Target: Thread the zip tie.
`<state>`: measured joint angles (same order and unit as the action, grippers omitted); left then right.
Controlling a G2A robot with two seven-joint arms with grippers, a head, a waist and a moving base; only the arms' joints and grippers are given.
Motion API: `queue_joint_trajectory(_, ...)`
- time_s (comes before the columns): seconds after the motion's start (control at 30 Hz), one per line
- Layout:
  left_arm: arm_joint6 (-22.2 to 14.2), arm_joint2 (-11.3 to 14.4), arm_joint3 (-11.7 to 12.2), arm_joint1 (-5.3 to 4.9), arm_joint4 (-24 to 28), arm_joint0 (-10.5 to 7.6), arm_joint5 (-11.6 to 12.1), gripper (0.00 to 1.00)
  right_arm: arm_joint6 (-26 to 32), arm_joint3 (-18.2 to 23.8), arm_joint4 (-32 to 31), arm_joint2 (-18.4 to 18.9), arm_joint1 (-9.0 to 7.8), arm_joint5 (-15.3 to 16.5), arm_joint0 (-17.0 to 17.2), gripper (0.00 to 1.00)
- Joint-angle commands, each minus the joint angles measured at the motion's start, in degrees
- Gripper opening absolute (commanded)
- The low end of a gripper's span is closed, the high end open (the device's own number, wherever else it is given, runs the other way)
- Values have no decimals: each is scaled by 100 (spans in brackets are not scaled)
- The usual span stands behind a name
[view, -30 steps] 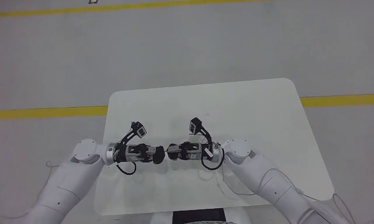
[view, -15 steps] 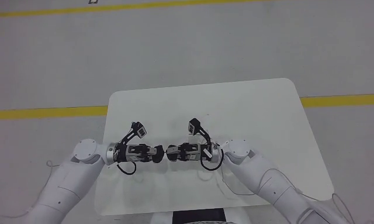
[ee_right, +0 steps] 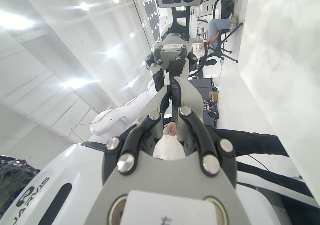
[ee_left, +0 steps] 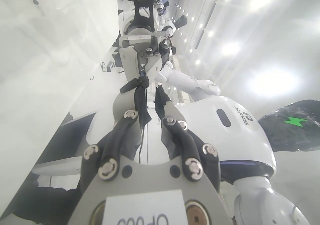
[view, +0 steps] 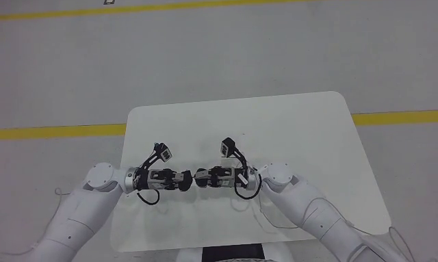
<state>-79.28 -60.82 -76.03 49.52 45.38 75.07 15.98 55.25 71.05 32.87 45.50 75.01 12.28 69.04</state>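
"Black and ribbed, that strip in the right wrist view: is it the zip tie?"

"No. It is the inner pad on one of the pale fingers [ee_right: 192, 99] of the right gripper [view: 199, 178]. They are drawn in close from both sides, so that gripper is shut."

"And where does the finger point?"

"On toward the left gripper [view: 189, 180], which faces the right one tip to tip (seen from above, the two all but touch)."

"Does the left one grip the zip tie?"

"I cannot tell. Dark wrapping at its front hides the matter."

"Where does all this stand?"

"Over the white table [view: 294, 125], toward its near edge and left of its middle. Both forearms lie in one line, each coming in from its own side. From above, no zip tie can be made out between the two tips."
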Motion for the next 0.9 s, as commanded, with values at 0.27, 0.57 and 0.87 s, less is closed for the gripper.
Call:
queue_joint_trajectory(0.27, 182, -51, -38, -6, -52, 33, 43, 12, -244, 112, -77, 122, -24, -38, 119, 0)
queue_joint_trajectory(0.57, 246, -18, -57, 8, -62, 38, 29, 9, -221, 157, -152, 65, -6, -85, 127, 0)
queue_joint_trajectory(0.87, 236, -10, -50, 13, -61, 29, 6, 10, -197, 127, -126, 70, 11, -30, 123, 0)
